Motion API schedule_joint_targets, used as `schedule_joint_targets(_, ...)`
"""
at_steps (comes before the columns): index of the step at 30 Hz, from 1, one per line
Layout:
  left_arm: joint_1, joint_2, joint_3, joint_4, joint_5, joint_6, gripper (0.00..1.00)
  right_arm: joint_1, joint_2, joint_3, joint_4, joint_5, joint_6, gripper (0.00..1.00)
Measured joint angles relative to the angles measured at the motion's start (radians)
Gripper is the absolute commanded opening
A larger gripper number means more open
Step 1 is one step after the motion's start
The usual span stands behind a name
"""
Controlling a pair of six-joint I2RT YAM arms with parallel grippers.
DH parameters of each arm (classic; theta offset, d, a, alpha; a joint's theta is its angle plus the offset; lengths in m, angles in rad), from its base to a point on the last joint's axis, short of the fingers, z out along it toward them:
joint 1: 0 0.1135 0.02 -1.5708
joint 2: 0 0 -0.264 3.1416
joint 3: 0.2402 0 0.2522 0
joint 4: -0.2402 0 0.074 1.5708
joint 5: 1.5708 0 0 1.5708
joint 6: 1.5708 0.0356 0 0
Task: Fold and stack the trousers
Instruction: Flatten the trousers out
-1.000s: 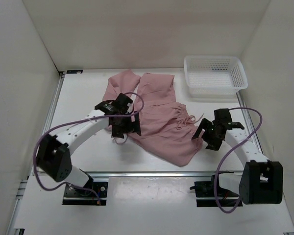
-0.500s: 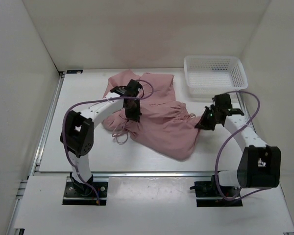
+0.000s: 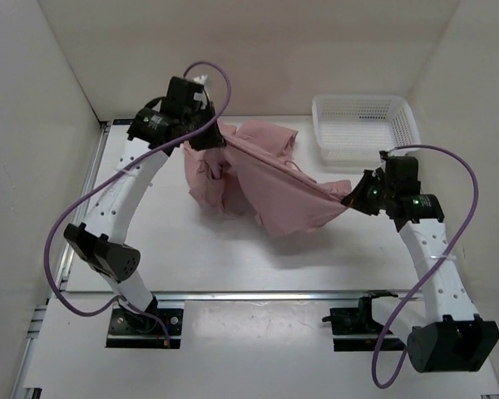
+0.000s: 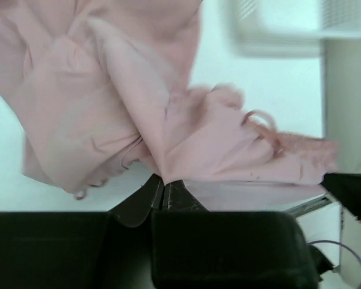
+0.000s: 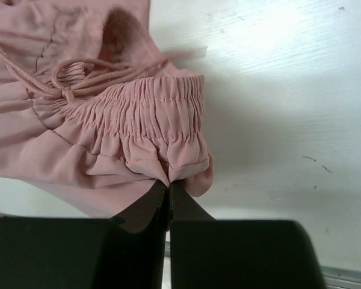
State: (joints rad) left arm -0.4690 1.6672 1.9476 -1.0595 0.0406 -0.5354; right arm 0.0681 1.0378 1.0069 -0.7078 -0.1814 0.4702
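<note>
Trousers [image 3: 266, 179]: dusty-pink soft cloth, upper edge taut between both grippers above mid white table [image 3: 150, 249], rest hanging in crumpled folds. White plastic mesh basket [image 3: 364, 125] far right. Left gripper [image 3: 208, 140] pinched tight on smooth fabric. Right gripper [image 3: 355, 196] clamped on ruched elastic waistband, beside looped drawstring [image 5: 66, 72].

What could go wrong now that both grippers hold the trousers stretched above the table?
1. The right gripper pinches only a thin edge of the gathered waistband of the trousers. Under this tension the cloth may slip out.
2. Below the left gripper the cloth hangs bunched and twisted, so the fold may come out crooked.
3. The loose drawstring could snag on a finger.
</note>
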Motion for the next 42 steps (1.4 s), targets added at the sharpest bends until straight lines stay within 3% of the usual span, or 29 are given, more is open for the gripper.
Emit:
schedule_joint_targets(3, -0.003, 0.043, 0.256, -0.099, 0.0, 0.018, 0.11, 0.006, -0.04, 0.09, -0.069, -0.013, -0.003, 0.0)
schedule_joint_targets(6, 0.013, 0.08, 0.52, -0.147, 0.035, 0.031, 0.11, 0.014, -0.05, 0.324, -0.129, 0.002, -0.016, 0.0)
schedule_joint_targets(9, 0.038, 0.133, 0.703, -0.103, 0.099, 0.023, 0.11, 0.014, -0.07, 0.509, -0.127, 0.041, -0.019, 0.0)
schedule_joint_targets(10, 0.042, 0.155, 0.725, -0.071, 0.122, 0.014, 0.16, 0.014, -0.077, 0.536, -0.123, 0.07, -0.013, 0.0)
schedule_joint_targets(11, 0.042, 0.18, 0.739, -0.035, 0.145, 0.005, 0.45, 0.015, -0.096, 0.546, -0.123, 0.108, 0.0, 0.0)
schedule_joint_targets(14, 0.048, 0.346, 0.837, 0.028, 0.217, -0.022, 0.77, 0.003, -0.117, 0.485, -0.133, 0.229, 0.044, 0.0)
schedule_joint_targets(15, 0.052, 0.398, 0.846, 0.035, 0.234, -0.019, 0.83, -0.002, -0.109, 0.442, -0.136, 0.264, 0.055, 0.0)
schedule_joint_targets(16, 0.056, 0.442, 0.828, 0.032, 0.239, -0.014, 0.99, -0.008, -0.095, 0.391, -0.139, 0.296, 0.068, 0.0)
schedule_joint_targets(18, 0.063, 0.471, 0.698, 0.01, 0.229, 0.002, 1.0, -0.014, -0.05, 0.298, -0.157, 0.343, 0.089, 0.0)
schedule_joint_targets(20, 0.071, 0.432, 0.521, -0.024, 0.195, 0.017, 0.83, -0.016, 0.015, 0.2, -0.153, 0.372, 0.107, 0.0)
schedule_joint_targets(21, 0.075, 0.396, 0.432, -0.034, 0.178, 0.025, 0.68, -0.016, 0.04, 0.154, -0.155, 0.381, 0.113, 0.0)
schedule_joint_targets(22, 0.075, 0.34, 0.333, -0.036, 0.164, 0.034, 0.27, -0.016, 0.06, 0.117, -0.159, 0.386, 0.121, 0.0)
schedule_joint_targets(23, 0.077, 0.271, 0.241, -0.046, 0.15, 0.042, 0.1, -0.016, 0.069, 0.092, -0.161, 0.389, 0.126, 0.0)
schedule_joint_targets(26, 0.054, 0.003, -0.031, -0.015, 0.129, 0.06, 0.1, -0.016, 0.068, 0.066, -0.159, 0.391, 0.134, 0.0)
schedule_joint_targets(29, -0.045, -0.283, -0.307, 0.037, 0.129, 0.031, 0.1, -0.016, 0.056, 0.066, -0.134, 0.393, 0.133, 0.0)
schedule_joint_targets(32, -0.197, -0.415, -0.517, 0.08, 0.13, -0.029, 0.51, -0.022, 0.053, 0.066, -0.123, 0.391, 0.132, 0.0)
schedule_joint_targets(34, -0.265, -0.38, -0.636, 0.128, 0.119, -0.08, 0.87, -0.023, 0.053, 0.066, -0.121, 0.389, 0.128, 0.0)
schedule_joint_targets(35, -0.284, -0.34, -0.682, 0.146, 0.113, -0.097, 0.97, -0.023, 0.053, 0.067, -0.12, 0.389, 0.126, 0.0)
schedule_joint_targets(38, -0.322, -0.147, -0.787, 0.202, 0.087, -0.163, 1.0, -0.023, 0.049, 0.074, -0.121, 0.388, 0.12, 0.0)
schedule_joint_targets(42, -0.337, 0.027, -0.79, 0.236, 0.072, -0.197, 1.0, -0.023, 0.034, 0.087, -0.121, 0.385, 0.103, 0.0)
